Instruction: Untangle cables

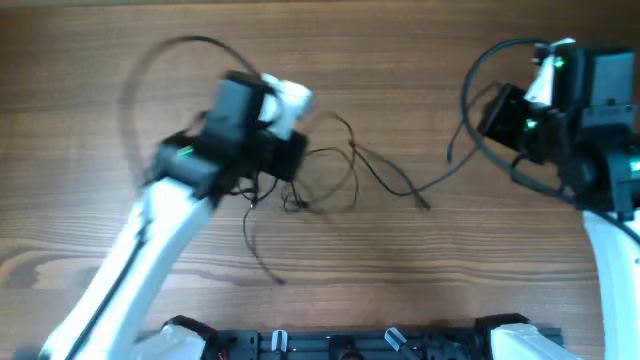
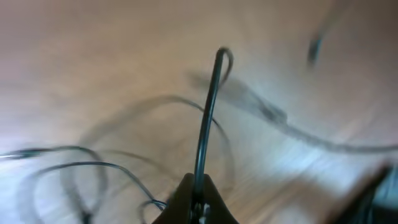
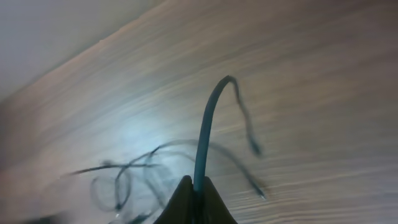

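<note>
Thin black cables [image 1: 322, 180] lie in a loose tangle on the wooden table between the arms. My left gripper [image 1: 288, 160] is at the tangle's left edge. In the left wrist view the left gripper [image 2: 198, 200] is shut on one cable [image 2: 205, 124], which rises and hooks over at its top. My right gripper [image 1: 492, 122] is lifted at the far right. In the right wrist view the right gripper [image 3: 196, 194] is shut on another cable [image 3: 204, 134], whose free end [image 3: 255, 148] dangles. The tangle also shows behind it [image 3: 134, 169].
One loose cable tail [image 1: 262, 262] trails toward the front edge. A plug tip [image 1: 424, 204] lies right of the tangle. Thicker arm wiring [image 1: 180, 44] [image 1: 470, 80] loops over the left arm and beside the right arm. A black rail [image 1: 350, 342] runs along the front.
</note>
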Motion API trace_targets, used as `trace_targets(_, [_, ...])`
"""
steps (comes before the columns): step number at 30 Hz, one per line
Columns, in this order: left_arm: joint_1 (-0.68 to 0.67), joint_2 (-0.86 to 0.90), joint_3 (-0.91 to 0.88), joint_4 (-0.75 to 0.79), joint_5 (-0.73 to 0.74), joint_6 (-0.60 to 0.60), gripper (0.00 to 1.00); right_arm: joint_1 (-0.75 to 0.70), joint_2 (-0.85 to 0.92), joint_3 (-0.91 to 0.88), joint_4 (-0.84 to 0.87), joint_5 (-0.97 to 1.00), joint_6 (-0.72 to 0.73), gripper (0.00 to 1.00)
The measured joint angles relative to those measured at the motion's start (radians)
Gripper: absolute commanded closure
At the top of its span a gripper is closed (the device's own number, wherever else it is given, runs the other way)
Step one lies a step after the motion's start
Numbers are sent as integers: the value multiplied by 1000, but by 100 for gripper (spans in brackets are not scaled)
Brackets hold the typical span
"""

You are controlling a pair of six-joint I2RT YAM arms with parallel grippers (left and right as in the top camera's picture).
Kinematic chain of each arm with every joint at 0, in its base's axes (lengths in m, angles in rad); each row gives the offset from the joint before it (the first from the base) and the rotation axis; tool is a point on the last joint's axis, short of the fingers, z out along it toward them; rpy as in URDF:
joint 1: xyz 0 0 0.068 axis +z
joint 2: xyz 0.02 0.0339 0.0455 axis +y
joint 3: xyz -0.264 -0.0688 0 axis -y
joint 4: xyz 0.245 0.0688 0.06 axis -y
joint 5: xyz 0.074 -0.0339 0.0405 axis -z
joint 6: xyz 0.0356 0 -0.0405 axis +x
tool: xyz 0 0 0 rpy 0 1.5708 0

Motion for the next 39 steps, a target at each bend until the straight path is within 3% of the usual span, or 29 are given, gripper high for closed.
trace_targets(2, [85,-121,18,-2,-35,-53,96,-86,24,0,-15,10,-8,96])
trace_targets(7, [301,-235,20,-43,-68,-98,96,-292,97,0,-29,-1,-52,96])
trace_targets(16, [584,-204,20,-64,-87,-131,96,-663,229,0,-26,-89,-117,96])
trace_targets(17, [623,-189,20,-64,-100,-141,96,-753,282,0,-26,-141,-146,96])
trace_targets(21, [690,-159,20,-56,-113,-181,96,-856,343,-1,-25,-255,-204,96])
trace_targets(32, [743,-86,20,-14,-157,-293,96,-869,346,-1,8,-424,-240,96])
trace_targets(35, [729,-85,20,-10,-126,-282,96,-861,346,-1,5,-587,-360,96])
trace_targets(39, [647,-82,20,-21,48,-189,96,-756,337,-1,-40,-751,-523,95])
